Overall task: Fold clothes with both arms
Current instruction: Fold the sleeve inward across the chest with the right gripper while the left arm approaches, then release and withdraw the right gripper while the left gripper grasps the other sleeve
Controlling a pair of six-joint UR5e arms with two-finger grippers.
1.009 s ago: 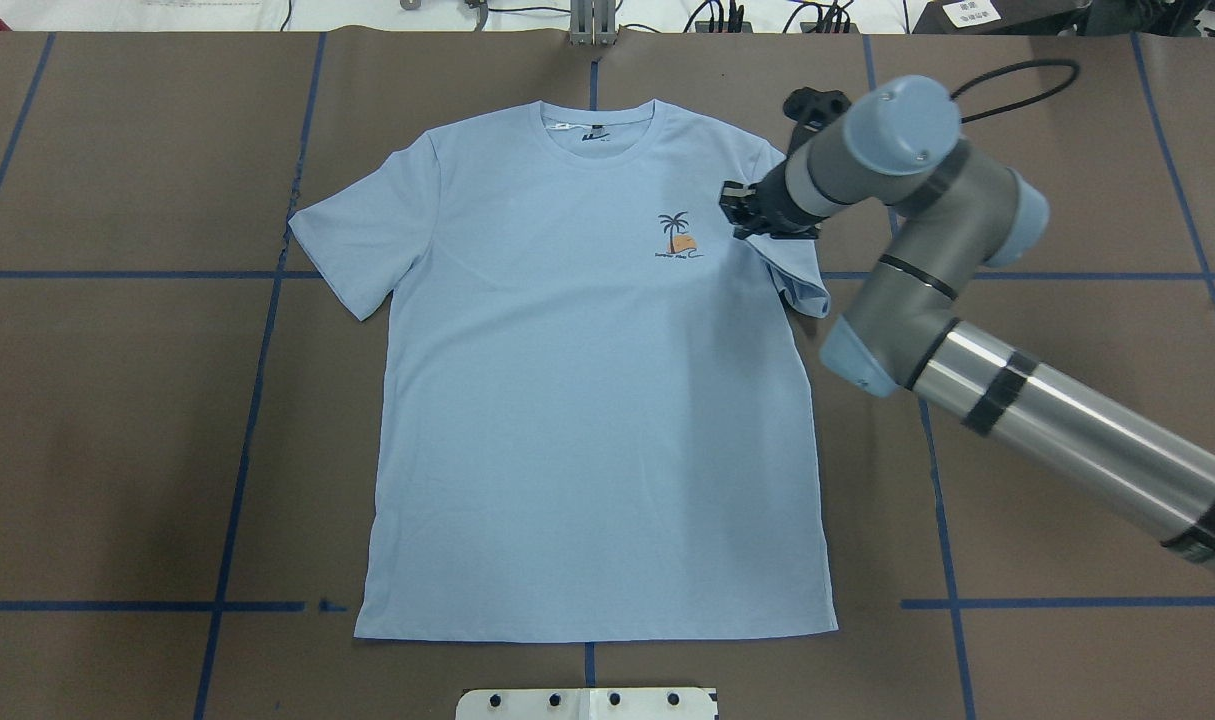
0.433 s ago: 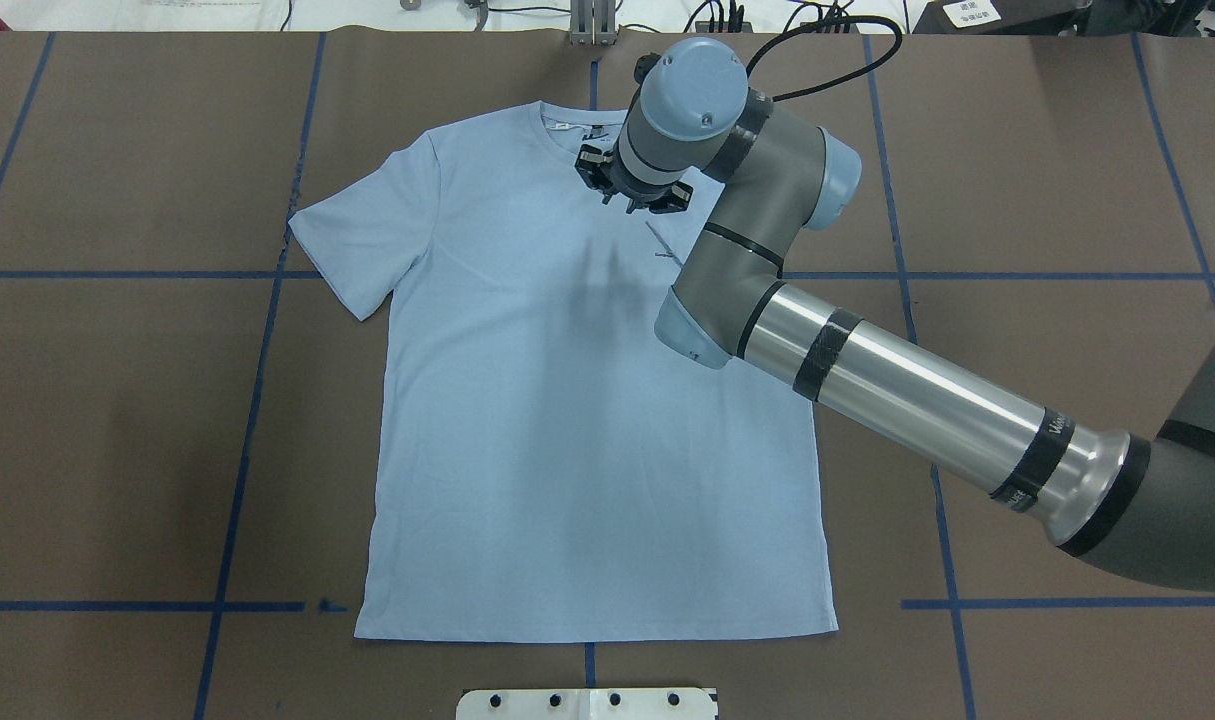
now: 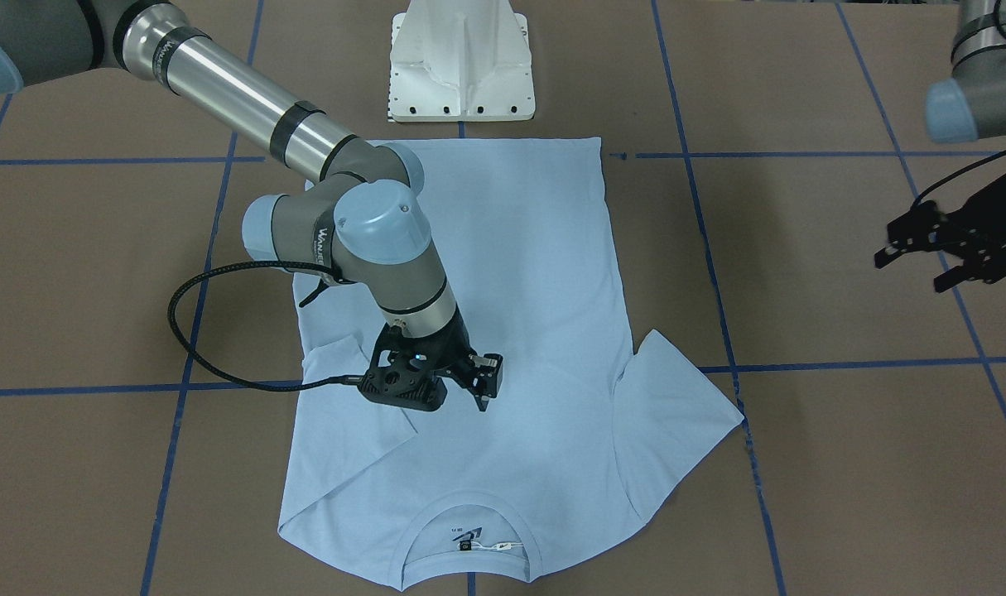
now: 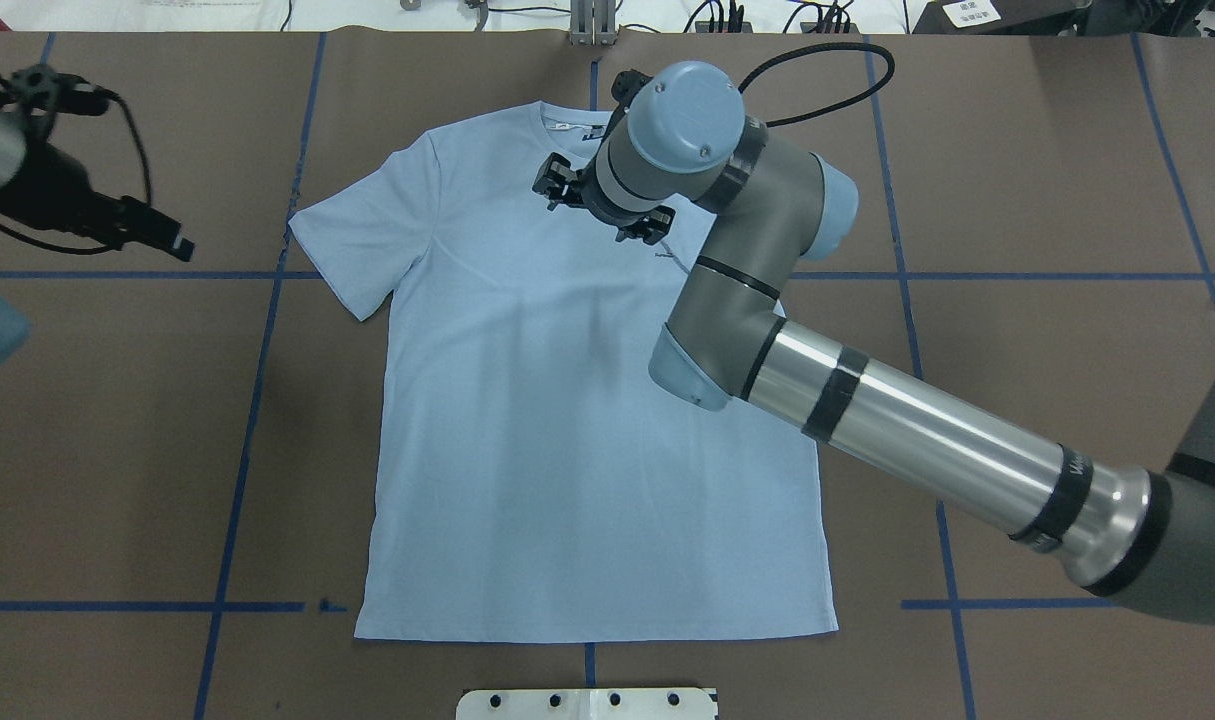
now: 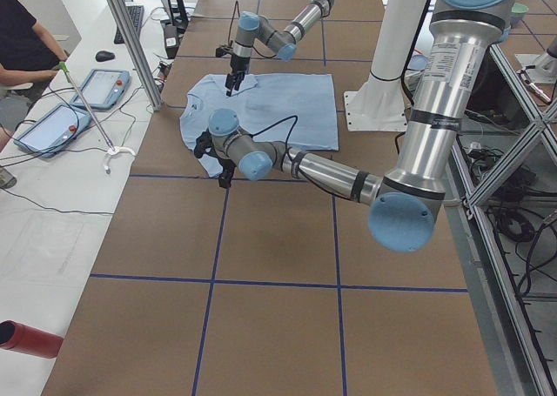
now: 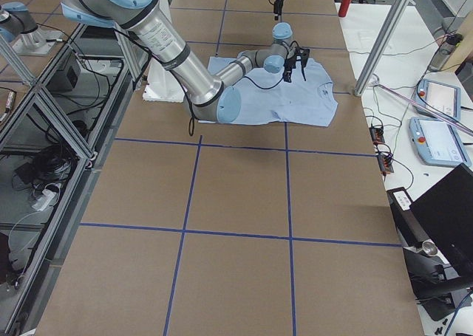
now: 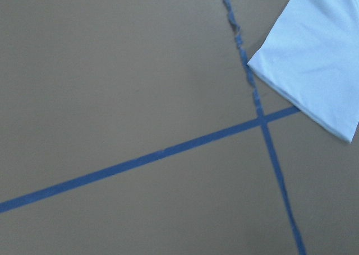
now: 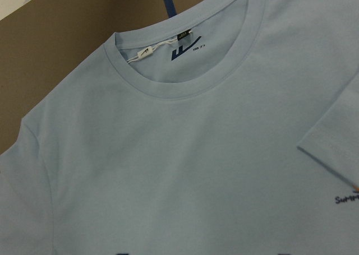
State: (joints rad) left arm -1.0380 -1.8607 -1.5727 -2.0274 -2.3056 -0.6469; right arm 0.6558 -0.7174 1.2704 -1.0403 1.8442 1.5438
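Note:
The light blue T-shirt point(image 4: 567, 450) lies flat, face up, collar point(image 3: 469, 513) toward the far edge. Its sleeve on my right side lies folded inward over the chest point(image 3: 345, 406) and covers most of the palm print point(image 8: 345, 199). The other sleeve point(image 4: 357, 235) lies spread out. My right gripper point(image 4: 602, 203) hovers just above the chest below the collar, open and empty; it also shows in the front view point(image 3: 469, 389). My left gripper point(image 3: 912, 269) is open and empty above bare table left of the spread sleeve point(image 7: 314, 70), apart from it.
The table has a brown cover with blue tape lines point(image 4: 257, 350). The white pedestal base point(image 3: 461, 66) stands at the shirt's hem side. Cables and gear lie along the far edge point(image 4: 727, 15). A person and tablets point(image 5: 52, 126) are beside the table.
My right gripper carried the sleeve leftward from the shirt's right edge over the chest, let it go folded inward, and moved on toward the collar. My left arm came into the overhead view.

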